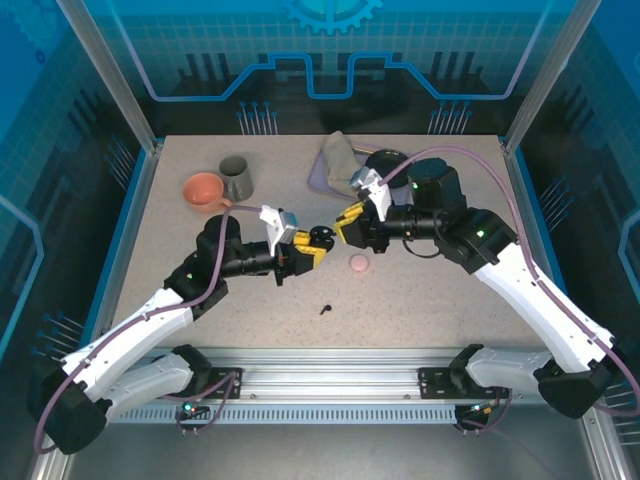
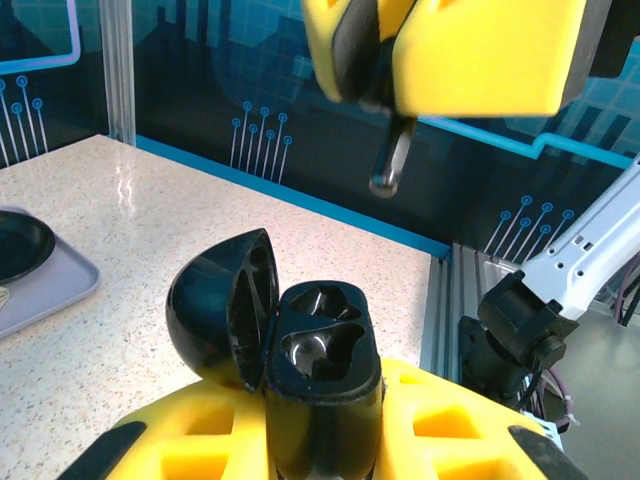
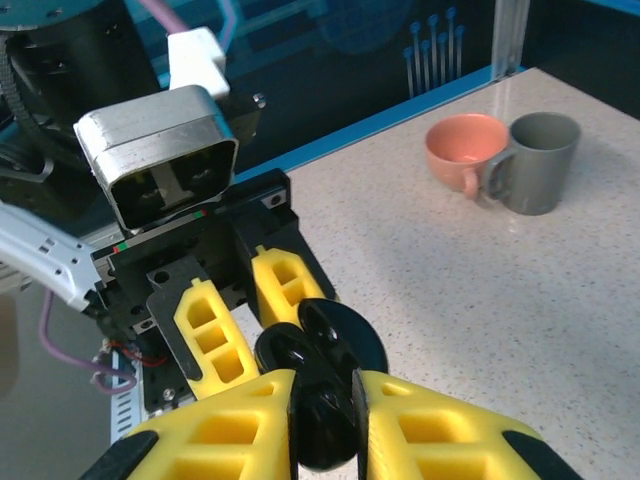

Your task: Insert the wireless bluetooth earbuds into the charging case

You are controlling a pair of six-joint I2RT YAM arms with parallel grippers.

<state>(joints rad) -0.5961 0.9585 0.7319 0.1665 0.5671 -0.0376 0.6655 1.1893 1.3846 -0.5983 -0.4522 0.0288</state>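
Observation:
My left gripper (image 2: 320, 425) is shut on a black charging case (image 2: 318, 350), held upright above the table. Its lid is swung open to the left, and both wells look empty. Directly above it, my right gripper (image 2: 395, 55) is shut on a black earbud (image 2: 391, 152) whose stem points down, a short gap above the case. In the right wrist view the earbud (image 3: 325, 425) sits between the yellow fingers (image 3: 430, 420), with the open case (image 3: 335, 335) just beyond. From above, the two grippers (image 1: 308, 248) (image 1: 347, 222) meet at mid-table. Another black earbud (image 1: 325, 309) lies loose on the table in front.
A small pink round case (image 1: 359, 263) rests just right of the grippers. A pink cup (image 1: 205, 190) and a grey mug (image 1: 236, 177) stand at the back left. A purple tray (image 1: 322, 178) with a cloth and a dark object sits at the back centre.

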